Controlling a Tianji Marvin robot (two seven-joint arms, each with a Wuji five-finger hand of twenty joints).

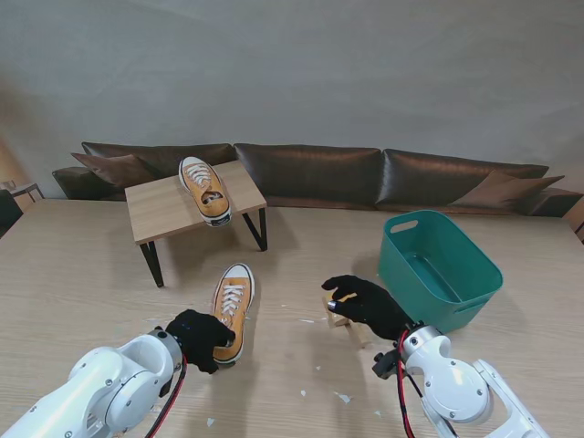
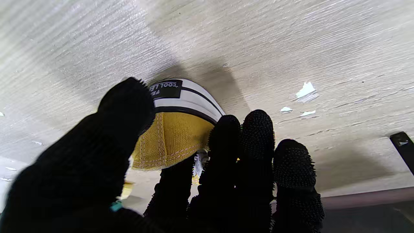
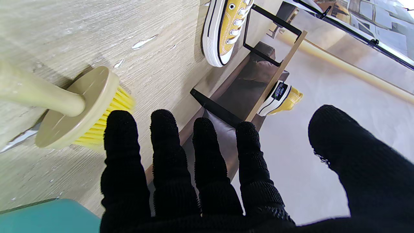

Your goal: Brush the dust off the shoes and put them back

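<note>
Surface: pale wood-grain table [image 1: 82, 274], white flecks.
Left hand [image 1: 199, 339]: grasping yellow canvas sneaker [image 1: 233, 306], heel, lower centre.
Right hand [image 1: 363, 304]: released, over wooden yellow-bristled brush [image 3: 81, 106].
Progress: brushing likely unstarted; second yellow sneaker [image 1: 204, 190] on small wooden stand [image 1: 164, 212], upper left.

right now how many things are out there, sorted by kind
shoes: 2, one on the table held at its heel by the left hand, one on the small stand
brush: 1, beside the open right hand
small stand: 1
green bin: 1
total: 5

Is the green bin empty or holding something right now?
Empty, as far as shown: the green bin shows only its bare floor in the stand view, though the near wall hides a strip of it.
</note>
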